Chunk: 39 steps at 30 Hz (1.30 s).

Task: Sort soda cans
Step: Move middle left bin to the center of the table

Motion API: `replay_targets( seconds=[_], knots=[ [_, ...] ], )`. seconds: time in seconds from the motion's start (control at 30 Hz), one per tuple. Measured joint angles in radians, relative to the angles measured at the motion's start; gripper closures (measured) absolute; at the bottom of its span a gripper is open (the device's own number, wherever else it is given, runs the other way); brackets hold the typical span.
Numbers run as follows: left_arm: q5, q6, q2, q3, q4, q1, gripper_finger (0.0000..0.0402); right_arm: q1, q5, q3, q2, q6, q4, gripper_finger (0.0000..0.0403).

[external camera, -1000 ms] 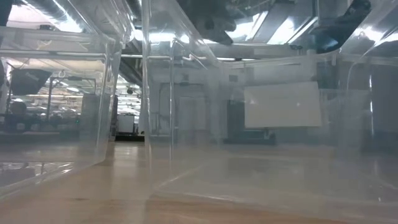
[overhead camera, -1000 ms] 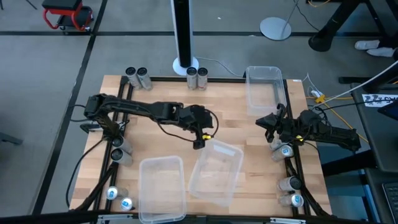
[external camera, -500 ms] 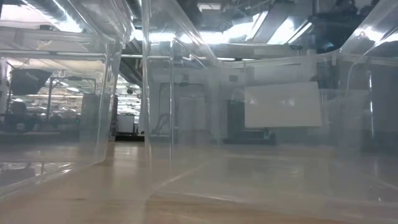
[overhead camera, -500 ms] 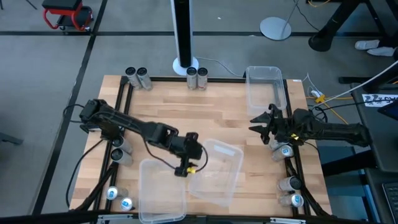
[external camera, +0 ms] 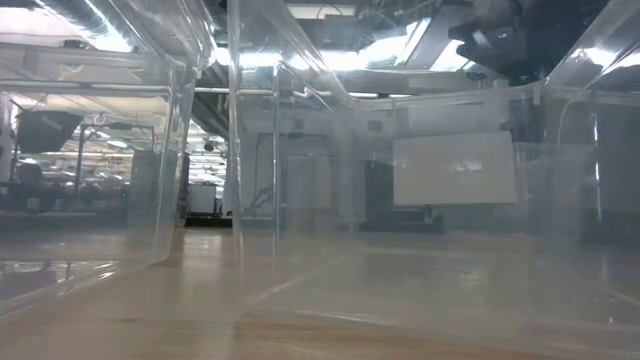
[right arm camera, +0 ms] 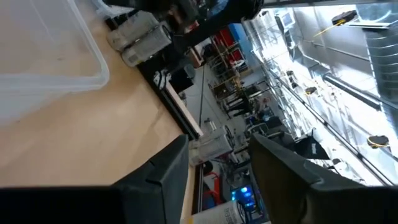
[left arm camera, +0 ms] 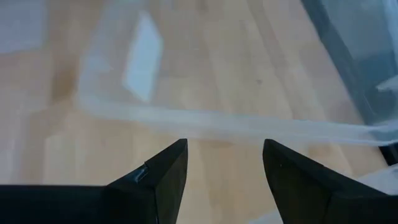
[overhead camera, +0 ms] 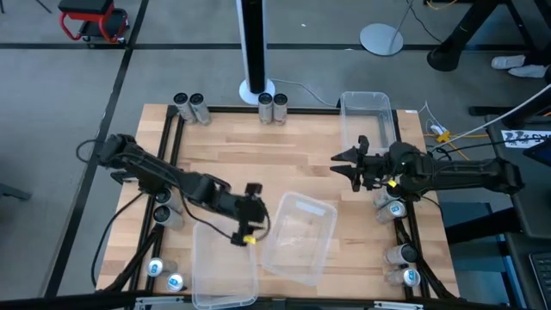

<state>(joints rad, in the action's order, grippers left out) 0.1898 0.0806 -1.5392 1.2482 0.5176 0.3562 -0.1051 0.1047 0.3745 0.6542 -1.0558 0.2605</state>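
**Empty fingers over clear bins, cans all at the edges**

Both arms are out over the wooden desk (overhead camera: 284,168) with nothing in hand. The left gripper (overhead camera: 244,226) hangs above the near left clear rectangular plastic bin (overhead camera: 225,267), its dark fingers (left arm camera: 163,177) partly apart and empty, with the tilted middle bin's pale rim just ahead of them in its own wrist view. The right gripper (overhead camera: 351,165) sits over bare wood near the far clear bin (overhead camera: 368,129), fingers spread a little, holding nothing.

The small silver-grey metal soda cans (overhead camera: 188,107) all stand round the desk's border: pairs along the far edge, more down the left rail and the right rail (overhead camera: 389,207), none in any bin that I can make out.

The risks, as I judge them: the left fingers could catch that bin's rim and shove or tip the light bin, which stands just beside the tilted middle bin (overhead camera: 300,234). The right arm lies close over the right-edge cans, and a sweep back could knock them over or off. The clear walls fog the low view, so I can't vouch for clearances there.
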Motion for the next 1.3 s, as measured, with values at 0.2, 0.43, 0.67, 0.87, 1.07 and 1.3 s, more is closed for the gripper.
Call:
replay_targets(
  seconds=[0.2, 0.43, 0.67, 0.87, 1.07, 1.3],
  knots=[
    [-0.004, 0.02, 0.129, -0.151, -0.27, -0.01, 0.0204, 0.0, 0.0, 0.0, 0.004, -0.002, 0.0, 0.023],
    [-0.031, 0.025, 0.066, -0.154, -0.371, 0.006, 0.0204, 0.0, -0.004, 0.0, 0.004, -0.021, -0.002, 0.023],
    [-0.089, 0.006, -0.085, 0.016, -0.31, 0.076, 0.0204, 0.0, 0.0, 0.0, 0.004, -0.023, -0.002, 0.023],
    [-0.109, -0.009, -0.229, 0.231, -0.123, 0.129, 0.0204, 0.0, 0.0, 0.0, 0.004, -0.023, -0.002, 0.023],
    [-0.142, -0.008, -0.311, 0.314, -0.075, 0.147, 0.0204, 0.0, 0.0, 0.0, 0.003, -0.027, -0.009, 0.023],
    [-0.198, -0.01, -0.337, 0.315, -0.08, 0.146, 0.0204, 0.0, -0.008, 0.0, 0.003, -0.027, -0.045, 0.023]
  ],
)
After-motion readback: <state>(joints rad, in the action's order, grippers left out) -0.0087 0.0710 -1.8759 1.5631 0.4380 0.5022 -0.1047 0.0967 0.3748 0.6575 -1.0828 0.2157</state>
